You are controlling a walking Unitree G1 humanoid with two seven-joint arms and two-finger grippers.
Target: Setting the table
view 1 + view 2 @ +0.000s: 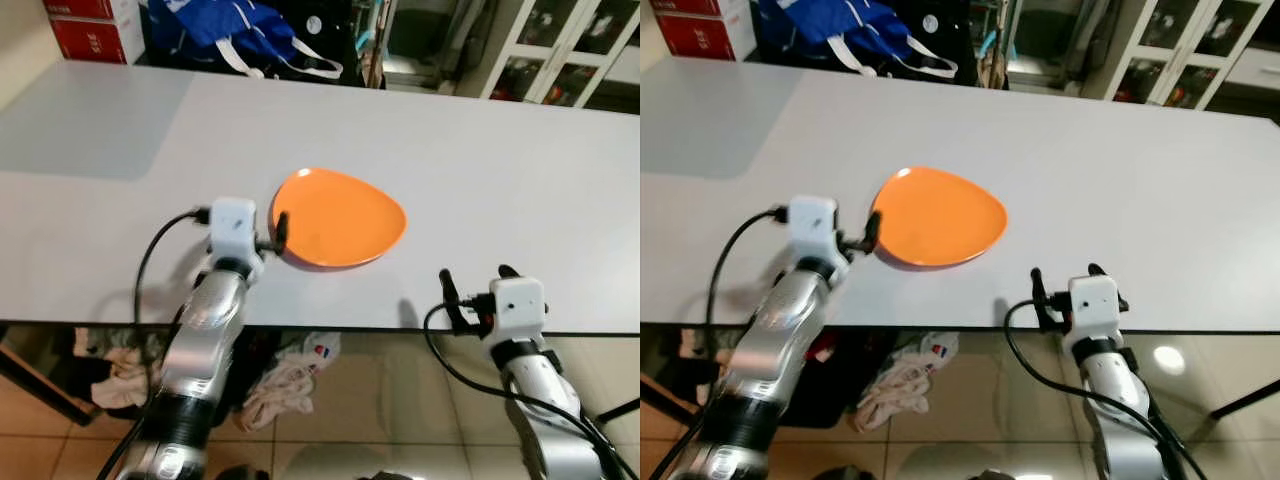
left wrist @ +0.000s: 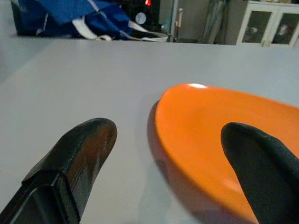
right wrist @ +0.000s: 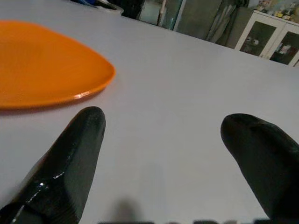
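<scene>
An orange plate (image 1: 338, 218) lies flat on the grey table (image 1: 500, 170), a little in from the front edge. My left gripper (image 1: 270, 236) is at the plate's left rim and is open. In the left wrist view one finger (image 2: 252, 158) hangs over the plate (image 2: 219, 126) and the other finger (image 2: 84, 149) is over bare table, so the rim sits between them. My right gripper (image 1: 478, 280) hovers at the table's front edge, to the right of the plate and apart from it. It stands open (image 3: 166, 121) with nothing between its fingers.
A blue bag (image 1: 230, 30) and red boxes (image 1: 90, 25) stand beyond the table's far edge. White glass-door cabinets (image 1: 560, 50) are at the back right. Crumpled cloths (image 1: 290, 385) lie on the tiled floor under the table's front edge.
</scene>
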